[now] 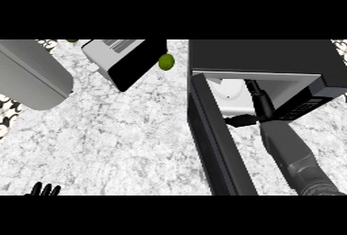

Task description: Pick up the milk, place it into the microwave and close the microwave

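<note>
Microwave [271, 57]: black box at 1 o'clock on the counter [122, 137], door [217, 147] swung open and running from the cavity's left edge toward 6 o'clock. Cavity lit, pale walls.

Contents of the cavity: a white round shape, the turntable plate, on the floor; beside it the right hand [260, 98], black, reaching in from the grey forearm [298, 160] that comes up from 5 o'clock. Whether the fingers are curled on the milk or off it cannot be told; the hand's far end is lost in the cavity's shade. A dark part of the hand shows at the cavity's sill, just below the plate.

Left hand [44, 190]: at 7 o'clock, only fingertips above the lower edge, straight and upright, holding nothing.

Toaster [125, 59]: grey and black, tilted, at 11 o'clock, apart from the microwave.

Lime [166, 61]: small green round thing, between the toaster and the microwave, near 12 o'clock.

Grey block [30, 73]: large, rounded corner, at 10 o'clock; what it is cannot be told
</note>
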`<state>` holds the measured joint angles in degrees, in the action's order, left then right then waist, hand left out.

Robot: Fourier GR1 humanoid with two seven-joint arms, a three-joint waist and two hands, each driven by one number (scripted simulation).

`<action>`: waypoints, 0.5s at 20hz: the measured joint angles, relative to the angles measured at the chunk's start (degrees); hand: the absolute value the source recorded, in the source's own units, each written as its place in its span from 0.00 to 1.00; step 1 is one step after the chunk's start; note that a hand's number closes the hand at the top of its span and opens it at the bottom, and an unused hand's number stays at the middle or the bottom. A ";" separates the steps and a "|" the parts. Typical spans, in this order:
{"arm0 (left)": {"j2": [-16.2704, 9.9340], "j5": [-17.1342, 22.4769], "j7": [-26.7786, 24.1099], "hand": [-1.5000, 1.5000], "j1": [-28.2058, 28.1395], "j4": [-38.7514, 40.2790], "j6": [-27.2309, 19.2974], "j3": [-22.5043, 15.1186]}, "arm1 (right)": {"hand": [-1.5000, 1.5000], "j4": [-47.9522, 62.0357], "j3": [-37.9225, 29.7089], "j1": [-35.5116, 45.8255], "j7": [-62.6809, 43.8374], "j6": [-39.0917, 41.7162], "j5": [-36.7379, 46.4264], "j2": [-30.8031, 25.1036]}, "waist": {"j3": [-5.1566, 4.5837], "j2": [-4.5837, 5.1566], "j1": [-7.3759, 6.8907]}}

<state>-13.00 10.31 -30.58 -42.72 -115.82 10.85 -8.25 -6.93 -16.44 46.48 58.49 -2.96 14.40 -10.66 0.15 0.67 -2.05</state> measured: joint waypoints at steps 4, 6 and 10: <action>-0.32 -0.79 -0.66 0.00 0.47 0.87 2.08 -2.08 | 0.00 -0.74 0.56 -2.71 0.47 7.60 -0.31 0.03 | -0.06 -0.35 0.89; 0.32 -2.04 -0.23 0.00 1.16 0.77 1.91 -3.77 | 0.00 -1.69 0.95 -3.98 0.24 10.36 -0.48 -0.05 | -0.08 -0.53 1.42; 0.49 -3.34 1.74 0.00 3.20 0.51 2.28 -5.94 | 0.00 -4.26 1.78 -7.79 -0.15 12.73 -0.96 0.31 | -0.12 -0.76 2.20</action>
<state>-12.51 6.97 -28.84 -39.52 -115.30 13.13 -14.19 -11.19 -14.66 38.69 58.34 9.77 13.43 -10.35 0.03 -0.09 0.14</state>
